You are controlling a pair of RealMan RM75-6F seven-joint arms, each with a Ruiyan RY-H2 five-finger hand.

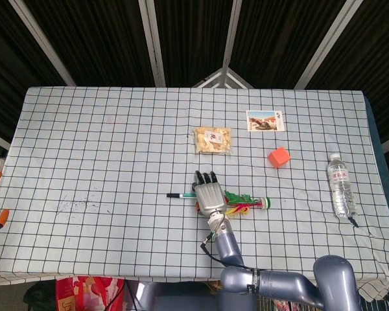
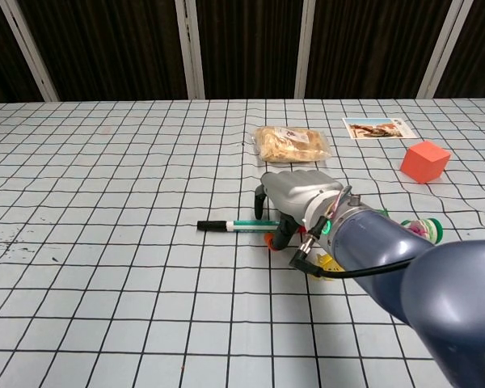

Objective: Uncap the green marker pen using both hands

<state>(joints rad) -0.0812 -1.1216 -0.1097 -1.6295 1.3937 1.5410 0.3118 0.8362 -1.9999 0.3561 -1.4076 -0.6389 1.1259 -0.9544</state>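
Checked cloth covers the desk [image 1: 104,142], and near its middle lies the marker [image 1: 181,194], flat, its dark tip pointing to 9 o'clock. Its other end runs under the right hand [image 1: 209,194], which rests palm-down over it. From the chest view the fingers [image 2: 261,196] curl down to the cloth around the pen's green end, but I cannot tell whether they actually grip it. Just at the hand's 3 o'clock sits a toy [image 1: 246,204] of green, red and yellow strands with a round green-rimmed end. At 12 o'clock from the hand, a little apart, lies a snack bag [image 1: 212,140]. Toward 2 o'clock sit a photo card [image 1: 265,120] and a cube [image 1: 279,157], orange-red. A bottle [image 1: 340,186] lies well off at 3 o'clock. The left hand shows only at the left edge of the head view.
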